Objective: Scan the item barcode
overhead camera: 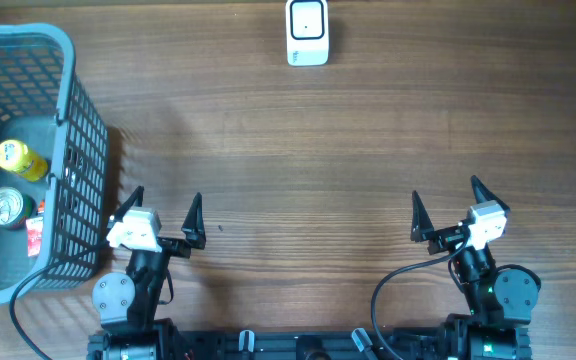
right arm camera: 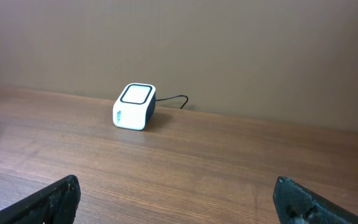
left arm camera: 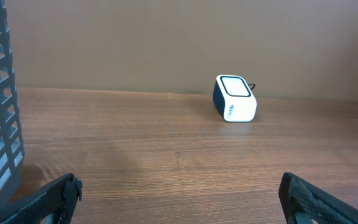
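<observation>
Okay: brown wood-grain worktop (overhead camera: 298,150), plain tan wall (left arm camera: 166,37) behind. Left gripper (overhead camera: 166,203) and right gripper (overhead camera: 446,197) both spread wide, holding nothing, well apart. White scanner (overhead camera: 307,32) at far edge, centre. Yellow bottle (overhead camera: 20,158) and can (overhead camera: 8,208) lie inside grey basket (overhead camera: 67,62), far left.

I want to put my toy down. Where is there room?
The bare table between scanner, basket, left gripper and right gripper is free, also right of the scanner. Crowded: the basket's near end, with a can and a bottle.
</observation>
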